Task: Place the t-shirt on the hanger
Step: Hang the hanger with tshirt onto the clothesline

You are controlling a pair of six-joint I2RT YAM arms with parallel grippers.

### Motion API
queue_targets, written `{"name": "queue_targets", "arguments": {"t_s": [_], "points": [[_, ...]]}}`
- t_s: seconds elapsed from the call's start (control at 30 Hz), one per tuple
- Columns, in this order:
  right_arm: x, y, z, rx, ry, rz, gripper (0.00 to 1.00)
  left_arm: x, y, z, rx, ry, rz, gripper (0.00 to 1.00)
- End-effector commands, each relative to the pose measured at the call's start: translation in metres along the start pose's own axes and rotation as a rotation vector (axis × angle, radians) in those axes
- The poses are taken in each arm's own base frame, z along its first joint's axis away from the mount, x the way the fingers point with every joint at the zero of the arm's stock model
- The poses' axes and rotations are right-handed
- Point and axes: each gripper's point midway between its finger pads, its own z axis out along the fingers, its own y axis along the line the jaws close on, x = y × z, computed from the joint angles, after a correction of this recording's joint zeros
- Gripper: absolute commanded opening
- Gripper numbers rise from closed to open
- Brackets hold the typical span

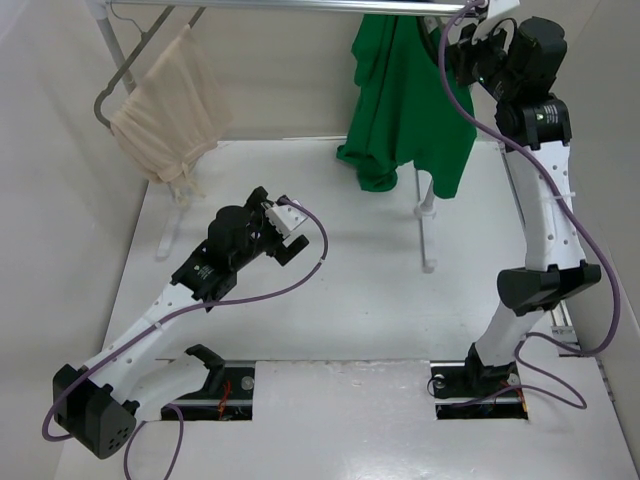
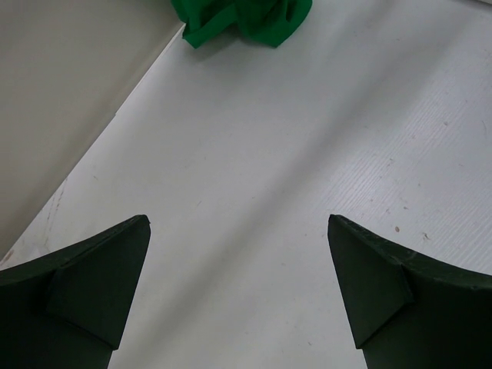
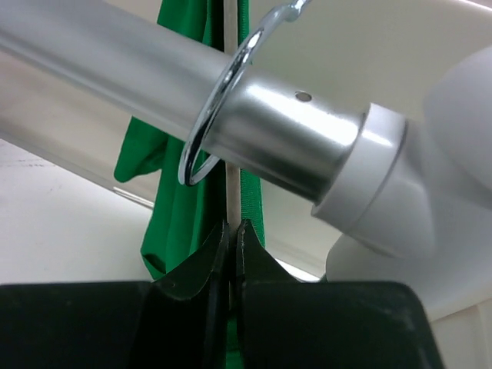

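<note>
While our right gripper (image 3: 233,238) at one o'clock is clamped on the hanger (image 3: 233,192) just under its hook (image 3: 219,96), which loops the rail (image 3: 115,73) with the t-shirt (image 1: 405,110) draped below, we judge the hanging nearly done and next need a gentle release, our left gripper (image 1: 285,232) gaping empty at nine.

One rail (image 1: 300,6) carries two garments: one green t-shirt (image 1: 405,110) at one o'clock and one beige garment (image 1: 165,115) at eleven o'clock. Two hangers show: the hanger (image 3: 243,58) with the t-shirt, the grey hanger (image 1: 101,108) with the beige garment. Two claws are in view, the left claw (image 2: 238,219) and the right claw (image 3: 232,231), over one worktop (image 1: 350,320).
</note>
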Motion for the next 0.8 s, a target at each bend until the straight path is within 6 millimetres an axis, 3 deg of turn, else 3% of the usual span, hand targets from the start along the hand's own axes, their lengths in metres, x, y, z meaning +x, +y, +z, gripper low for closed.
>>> {"name": "queue_targets", "arguments": {"t_s": [0.0, 0.03, 0.07, 0.2, 0.37, 0.4, 0.43, 0.5, 0.6, 0.73, 0.77], "points": [[-0.026, -0.011, 0.003, 0.023, -0.090, 0.012, 0.00, -0.017, 0.003, -0.003, -0.015, -0.073, -0.007, 1.00], [-0.023, -0.010, 0.002, 0.021, -0.079, 0.015, 0.00, -0.017, 0.003, -0.003, -0.015, -0.073, -0.007, 1.00], [-0.004, -0.006, 0.009, 0.004, -0.037, 0.024, 0.00, -0.016, 0.005, -0.003, -0.024, -0.069, -0.007, 1.00], [0.013, -0.002, 0.006, 0.000, -0.016, 0.029, 0.01, -0.019, 0.005, -0.005, -0.028, -0.078, -0.006, 1.00], [0.014, -0.006, -0.019, 0.045, 0.005, -0.002, 0.45, -0.017, 0.004, -0.005, -0.024, -0.069, -0.007, 1.00], [0.001, -0.008, -0.033, 0.063, -0.018, -0.021, 0.50, -0.017, 0.004, -0.005, -0.024, -0.069, -0.007, 1.00], [0.004, -0.006, -0.039, 0.063, -0.003, -0.054, 0.55, -0.017, 0.004, -0.005, -0.024, -0.069, -0.016, 1.00], [-0.002, -0.008, -0.054, 0.093, -0.001, -0.090, 0.84, -0.017, 0.003, -0.005, -0.015, -0.073, -0.016, 1.00], [-0.019, -0.006, -0.089, 0.132, -0.012, -0.161, 1.00, -0.014, -0.001, -0.004, -0.002, -0.070, -0.016, 1.00], [-0.040, 0.000, -0.137, 0.200, -0.041, -0.245, 1.00, -0.015, -0.002, -0.004, 0.007, -0.073, -0.016, 1.00], [-0.057, 0.005, -0.158, 0.211, -0.090, -0.259, 1.00, -0.015, -0.002, -0.004, 0.007, -0.073, -0.016, 1.00]]}}
